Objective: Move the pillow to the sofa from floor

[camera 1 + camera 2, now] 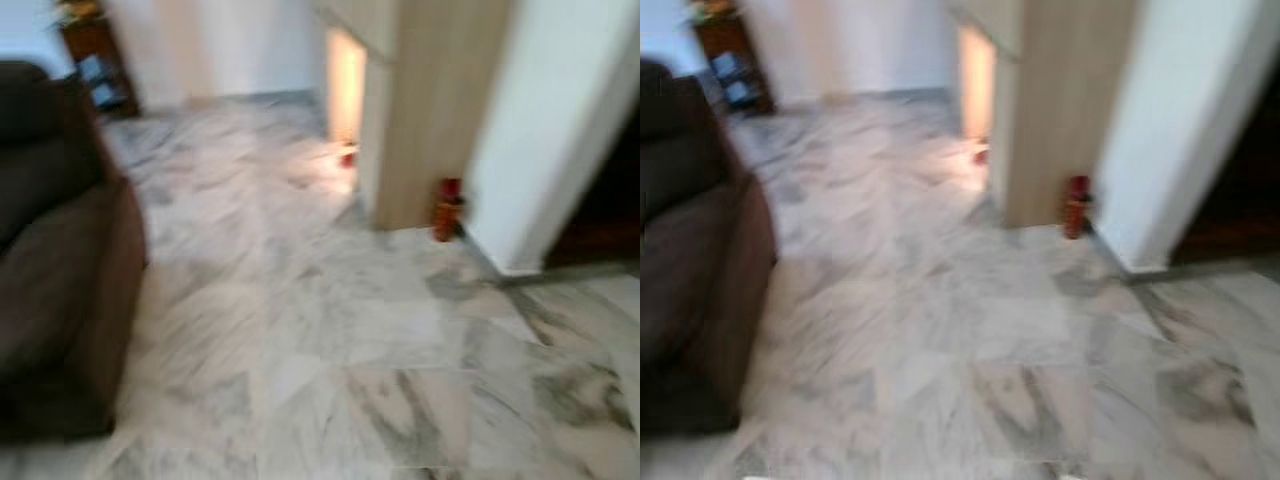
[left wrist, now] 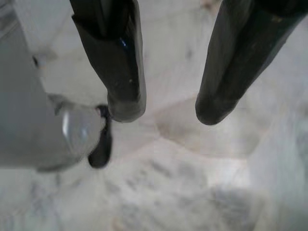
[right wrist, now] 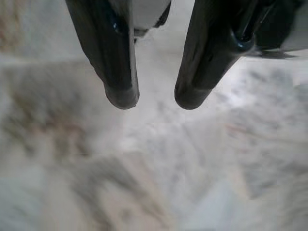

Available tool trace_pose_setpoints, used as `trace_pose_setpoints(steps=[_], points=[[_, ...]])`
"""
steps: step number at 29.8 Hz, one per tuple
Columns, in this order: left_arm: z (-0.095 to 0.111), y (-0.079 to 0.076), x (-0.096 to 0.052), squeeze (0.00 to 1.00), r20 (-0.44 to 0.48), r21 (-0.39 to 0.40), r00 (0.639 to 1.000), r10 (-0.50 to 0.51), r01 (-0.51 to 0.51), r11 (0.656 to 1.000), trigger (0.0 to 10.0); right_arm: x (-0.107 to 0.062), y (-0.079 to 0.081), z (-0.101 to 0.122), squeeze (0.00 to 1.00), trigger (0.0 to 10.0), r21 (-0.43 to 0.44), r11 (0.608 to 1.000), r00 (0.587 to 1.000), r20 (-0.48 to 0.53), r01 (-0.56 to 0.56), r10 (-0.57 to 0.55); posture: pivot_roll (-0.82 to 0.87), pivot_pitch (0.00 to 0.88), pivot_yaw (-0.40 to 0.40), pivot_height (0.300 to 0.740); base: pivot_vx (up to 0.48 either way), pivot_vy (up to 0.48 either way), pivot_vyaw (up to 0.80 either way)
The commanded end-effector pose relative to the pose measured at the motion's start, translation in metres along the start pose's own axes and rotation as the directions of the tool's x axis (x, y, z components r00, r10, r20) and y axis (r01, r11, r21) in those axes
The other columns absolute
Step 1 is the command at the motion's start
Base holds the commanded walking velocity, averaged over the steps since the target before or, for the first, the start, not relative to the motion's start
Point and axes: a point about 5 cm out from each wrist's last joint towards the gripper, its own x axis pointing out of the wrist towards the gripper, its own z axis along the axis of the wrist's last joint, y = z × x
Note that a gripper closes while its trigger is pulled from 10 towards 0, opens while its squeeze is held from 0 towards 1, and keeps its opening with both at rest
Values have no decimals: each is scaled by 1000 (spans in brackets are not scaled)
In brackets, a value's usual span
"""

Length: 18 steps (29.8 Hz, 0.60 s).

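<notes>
Blurred room — grey-veined white marble floor throughout. Dark brown sofa at left edge. Light wood partition ahead, a lit gap beside it; small red object at its base, against a white wall. Dark wooden shelf in the far left corner — white wall behind.

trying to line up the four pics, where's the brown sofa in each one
Left eye view: the brown sofa runs down the left edge, top to near the bottom.
Right eye view: same sofa along the left edge, cut off a bit more.
Left wrist view: no sofa; left gripper open above marble floor.
Right wrist view: no sofa; right gripper open above the floor.
Shared landmark: the marble floor.
</notes>
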Motion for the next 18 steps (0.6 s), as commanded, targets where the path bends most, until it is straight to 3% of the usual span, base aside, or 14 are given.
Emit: trace_pose_setpoints(steps=[1,16,18], points=[[50,-26,9,0,132,-98,991,3,10,995,10000,4,-21,39,0,10000,-128,991,999,22,-33,36,28,6,-42,740,0,0,800],[44,-32,8,0,122,-100,992,-6,19,995,10000,7,-1,39,0,10000,-103,994,999,16,-44,46,39,14,-44,740,0,0,800],[43,-32,8,0,121,-99,993,-7,19,995,10000,7,-3,38,0,10000,-90,996,1000,10,-27,28,40,14,-43,740,0,0,0]])
